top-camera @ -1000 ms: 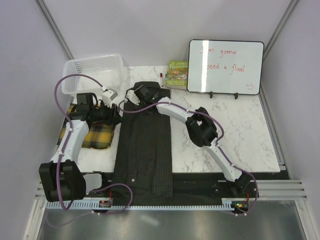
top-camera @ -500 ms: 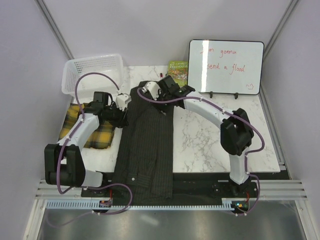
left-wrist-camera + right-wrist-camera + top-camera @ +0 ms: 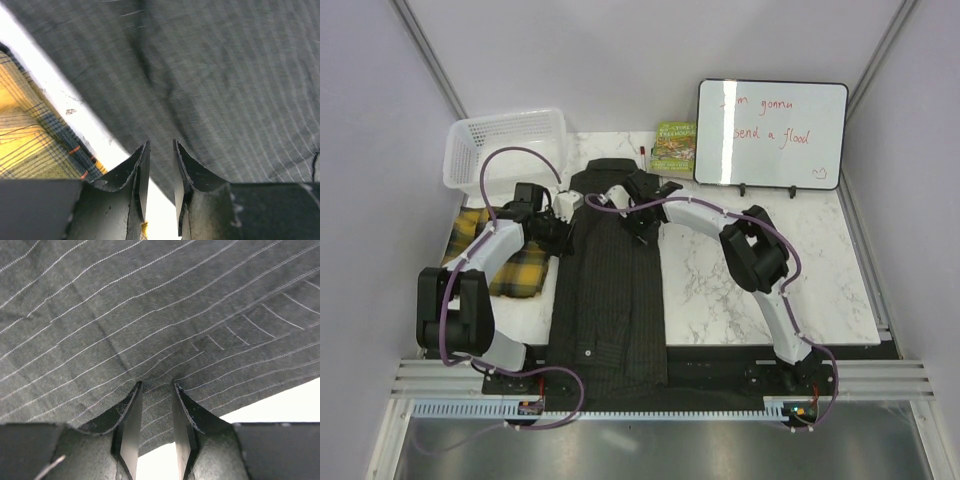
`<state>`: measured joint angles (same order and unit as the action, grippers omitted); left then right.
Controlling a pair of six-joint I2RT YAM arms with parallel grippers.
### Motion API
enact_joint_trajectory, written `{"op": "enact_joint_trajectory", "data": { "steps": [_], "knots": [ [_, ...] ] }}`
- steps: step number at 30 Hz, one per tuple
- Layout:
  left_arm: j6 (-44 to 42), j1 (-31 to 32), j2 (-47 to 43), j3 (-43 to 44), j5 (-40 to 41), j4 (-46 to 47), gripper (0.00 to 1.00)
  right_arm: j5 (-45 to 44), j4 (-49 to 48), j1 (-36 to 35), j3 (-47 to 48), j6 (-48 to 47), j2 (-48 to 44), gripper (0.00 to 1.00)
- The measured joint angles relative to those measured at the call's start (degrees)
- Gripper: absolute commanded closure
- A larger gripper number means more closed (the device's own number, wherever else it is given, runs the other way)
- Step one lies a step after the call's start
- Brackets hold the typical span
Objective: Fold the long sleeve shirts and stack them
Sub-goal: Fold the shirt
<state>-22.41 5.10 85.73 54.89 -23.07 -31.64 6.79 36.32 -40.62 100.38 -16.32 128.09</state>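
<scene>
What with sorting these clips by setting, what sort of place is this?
Likely a robotics lab cell: left arm and right arm bolted by a marble-look table, plain walls, a whiteboard.

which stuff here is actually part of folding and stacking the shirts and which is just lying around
For the job:
- dark pinstripe shirt, spread out mid-table
- yellow plaid shirt, just left of it

Just lying about:
- white mesh basket, back left
- book
- whiteboard, back right
- red marker beside the book
</scene>
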Motion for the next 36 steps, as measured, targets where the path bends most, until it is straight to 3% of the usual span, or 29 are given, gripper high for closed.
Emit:
{"op": "enact_joint_trajectory", "data": {
  "steps": [8, 16, 28, 36],
  "knots": [
    [0.48, -0.5, 0.39, 1.2, 1.14, -0.02, 0.69, -1.99, 0.44, -1.49, 13.57, -0.61, 8.35, 0.66],
    [1.05, -2.21, 5.77, 5.88, 1.97, -0.28, 0.67, -2.05, -1.51, 0.11, 11.56, 0.35, 7.5, 0.68],
    [5.57, -0.79, 22.32, 19.5, 1.86, -0.52, 0.67, -3.98, -3.28, 4.0, 14.51, 0.35, 9.57, 0.68],
    [6.95, 0.57, 31.87, 29.42, 3.63, -2.12, 0.7, -4.11, -5.07, 5.46, 14.4, 2.1, 9.73, 0.61]
  ]
}}
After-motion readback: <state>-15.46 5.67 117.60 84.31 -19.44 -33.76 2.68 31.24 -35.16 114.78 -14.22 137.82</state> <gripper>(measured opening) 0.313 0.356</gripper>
